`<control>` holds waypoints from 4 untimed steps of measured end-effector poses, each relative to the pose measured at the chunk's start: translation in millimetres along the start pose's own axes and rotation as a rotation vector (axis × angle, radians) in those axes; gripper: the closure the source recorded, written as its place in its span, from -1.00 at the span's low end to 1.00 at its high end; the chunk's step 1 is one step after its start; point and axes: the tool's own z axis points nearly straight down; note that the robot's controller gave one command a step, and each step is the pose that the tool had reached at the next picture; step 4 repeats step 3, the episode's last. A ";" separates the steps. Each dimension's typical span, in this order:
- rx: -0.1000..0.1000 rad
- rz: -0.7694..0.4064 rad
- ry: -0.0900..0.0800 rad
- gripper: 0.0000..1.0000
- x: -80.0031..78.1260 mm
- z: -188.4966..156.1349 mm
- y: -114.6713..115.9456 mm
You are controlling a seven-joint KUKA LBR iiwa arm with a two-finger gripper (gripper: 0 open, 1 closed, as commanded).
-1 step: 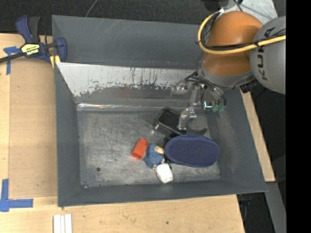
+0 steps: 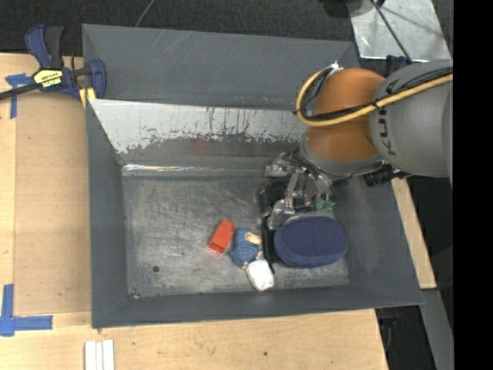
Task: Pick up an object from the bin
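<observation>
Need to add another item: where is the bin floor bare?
Bare: the left half of the bin floor, up to the orange piece, and along the back wall. Crowded: front right, where a blue lump, a white lump and a dark blue oval pad cluster by the gripper.

Grey bin (image 2: 108, 230), orange block (image 2: 221, 237), light-blue toy (image 2: 245, 247), white lump (image 2: 260, 275), navy oval pad (image 2: 310, 242), orange wrist cover (image 2: 343, 126).

Orange block (image 2: 221, 237), small blue toy (image 2: 244, 247), white lump (image 2: 260, 275).
</observation>
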 end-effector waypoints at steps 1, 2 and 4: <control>0.002 -0.054 0.006 -1.00 -19.5 11.6 -57.0; 0.001 -0.057 0.007 1.00 -19.1 10.7 -54.5; 0.000 -0.040 0.010 1.00 -4.4 -121.0 -41.0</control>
